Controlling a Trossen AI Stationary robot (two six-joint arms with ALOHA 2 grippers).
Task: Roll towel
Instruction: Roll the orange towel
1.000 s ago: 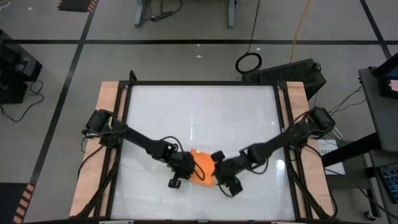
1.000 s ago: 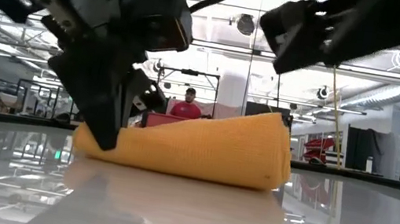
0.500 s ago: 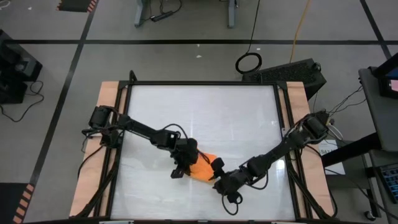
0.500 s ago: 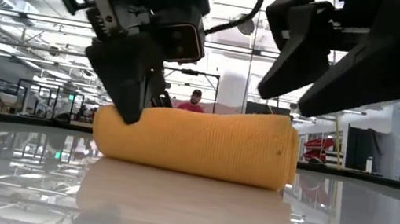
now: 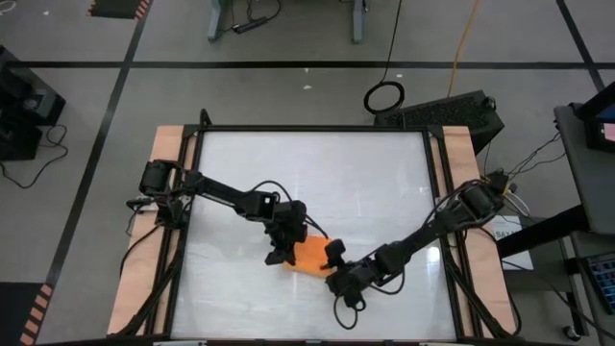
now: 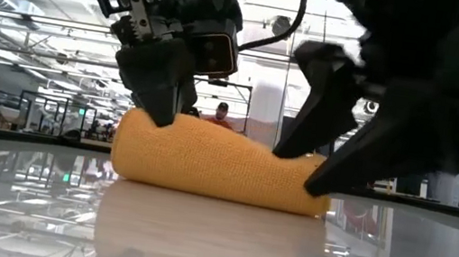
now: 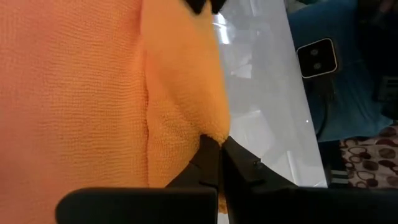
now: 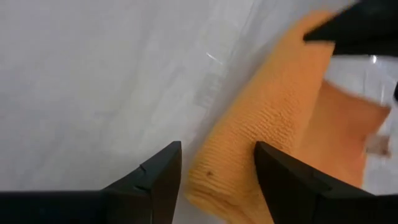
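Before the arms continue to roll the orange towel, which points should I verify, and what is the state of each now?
1. Towel forms a roll on the table: ok.
2. Left end effector shut, fingertips at the towel's edge: ok.
3. Right end effector open, towel's end between its fingers: ok.
4. Both end effectors at opposite ends of the roll: ok.
5. Roll tight along its whole length: cannot tell.
6. Free table ahead for rolling: ok.

The towel (image 5: 309,256) lies on the table (image 5: 317,173) near its middle, my left gripper (image 5: 286,252) at its left end, my right gripper (image 5: 333,264) at its right.
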